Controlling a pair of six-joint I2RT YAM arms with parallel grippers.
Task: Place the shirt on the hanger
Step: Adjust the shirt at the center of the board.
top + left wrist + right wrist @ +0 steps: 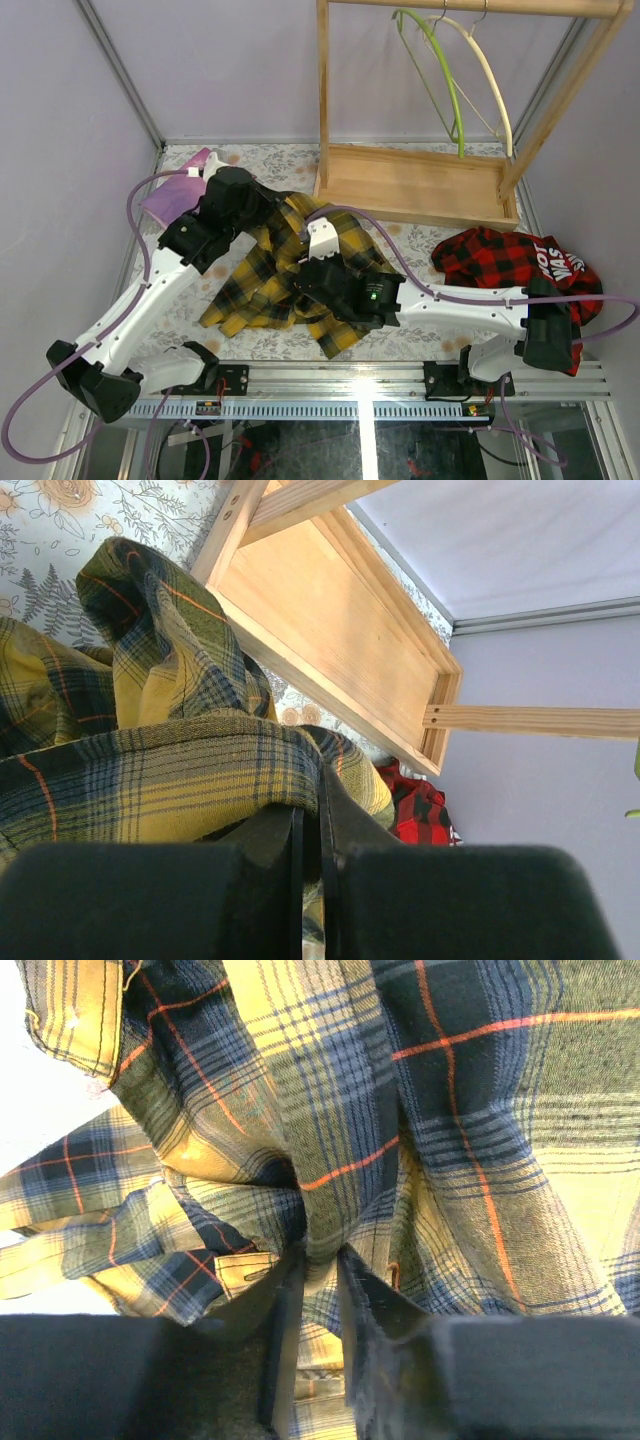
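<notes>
From above, the shirt [262,280] lay bunched on the table [265,160] between my two arms. It was well apart from the hanger [447,80], which hung on the rack [415,185] at the far side. My left gripper [255,205] sat at the shirt's far edge, and my right gripper [318,275] was over its middle.

Through the left wrist camera, my left gripper [309,785] was closed tight. Plaid cloth draped over its tips and seemed pinched between them.

Through the right wrist camera, my right gripper [318,1260] had its jaws drawn narrow, with a fold of shirt gathered into the gap. I took that for a pinch on the cloth, though I could not tell how firm.

I judged the step in hand to be getting hold of the shirt with both grippers; the hanger had not been touched. The next move called for lifting and spreading the bundle until the collar showed, since the crumpled cloth hid it.
</notes>
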